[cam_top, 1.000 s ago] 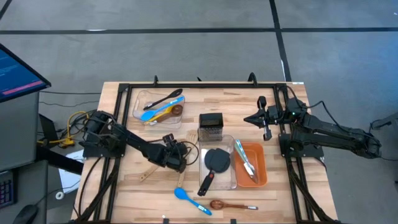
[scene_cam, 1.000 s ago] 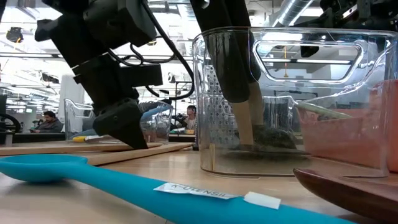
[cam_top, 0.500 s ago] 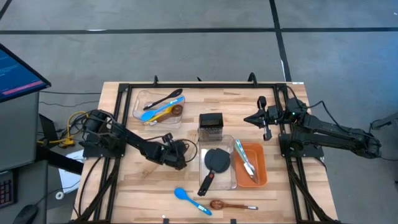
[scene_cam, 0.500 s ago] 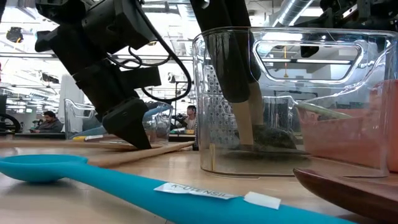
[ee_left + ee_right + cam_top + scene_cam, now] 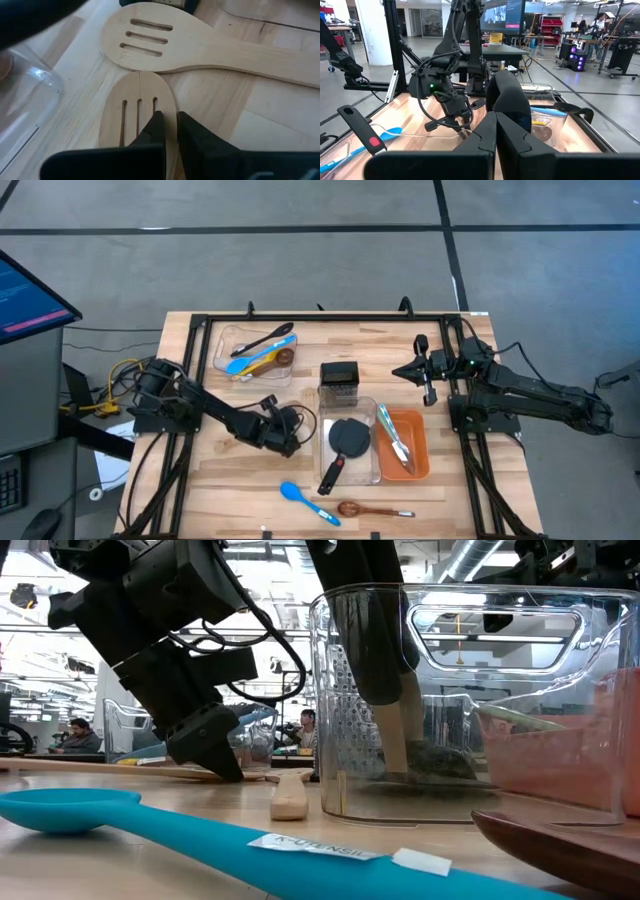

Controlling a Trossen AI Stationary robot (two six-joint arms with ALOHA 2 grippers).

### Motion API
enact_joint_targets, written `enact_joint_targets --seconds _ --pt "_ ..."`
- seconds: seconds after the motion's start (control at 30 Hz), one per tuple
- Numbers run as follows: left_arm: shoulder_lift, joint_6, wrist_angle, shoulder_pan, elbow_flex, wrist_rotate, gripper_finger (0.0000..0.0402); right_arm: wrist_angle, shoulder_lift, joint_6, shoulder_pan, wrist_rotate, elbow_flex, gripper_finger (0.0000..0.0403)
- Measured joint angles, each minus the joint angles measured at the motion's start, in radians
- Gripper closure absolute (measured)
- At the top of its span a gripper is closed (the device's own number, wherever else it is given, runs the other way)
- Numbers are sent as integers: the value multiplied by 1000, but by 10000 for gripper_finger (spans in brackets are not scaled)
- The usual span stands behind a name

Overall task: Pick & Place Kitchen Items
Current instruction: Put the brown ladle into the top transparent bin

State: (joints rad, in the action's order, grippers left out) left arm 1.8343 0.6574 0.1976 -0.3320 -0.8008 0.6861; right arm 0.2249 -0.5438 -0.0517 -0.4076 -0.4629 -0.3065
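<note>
Your left pincer (image 5: 170, 131) is down at the desk (image 5: 455, 490) near its middle, its two fingers pressed together on the blade of a slotted wooden spatula (image 5: 139, 115). In the low view the handle of that spatula (image 5: 289, 795) reaches left from the fingers. A second slotted wooden spatula (image 5: 200, 47) lies flat just beyond the first, almost touching it.

Your right pincer (image 5: 496, 131) waits above the desk's right side toward the far edge, fingers closed on nothing.

Remaining items, high view:
- A clear tray (image 5: 222, 340) by the far left corner holds a blue spoon (image 5: 240, 364), a yellow spoon (image 5: 266, 360) and a black utensil (image 5: 262, 340).
- The steel box grater (image 5: 339, 381) stands at mid-desk.
- The clear bin in front of it holds a black turner (image 5: 347, 442).
- An orange tray (image 5: 418, 452) touching the bin's right side holds metal tongs (image 5: 393, 435).
- A blue spoon (image 5: 305, 498) and a dark wooden spoon (image 5: 370, 509) lie by the near edge.
</note>
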Motion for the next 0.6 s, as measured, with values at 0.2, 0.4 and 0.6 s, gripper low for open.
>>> enact_joint_targets --seconds 0.2,0.4,0.6 --pt "2 -23 6 -19 -34 2 400 0 0 0 0 0 0 403" --pt "3 -46 23 -20 -65 -9 401 0 0 0 0 0 0 403" --pt "3 -49 150 -21 -122 -12 400 0 0 0 0 0 0 403"
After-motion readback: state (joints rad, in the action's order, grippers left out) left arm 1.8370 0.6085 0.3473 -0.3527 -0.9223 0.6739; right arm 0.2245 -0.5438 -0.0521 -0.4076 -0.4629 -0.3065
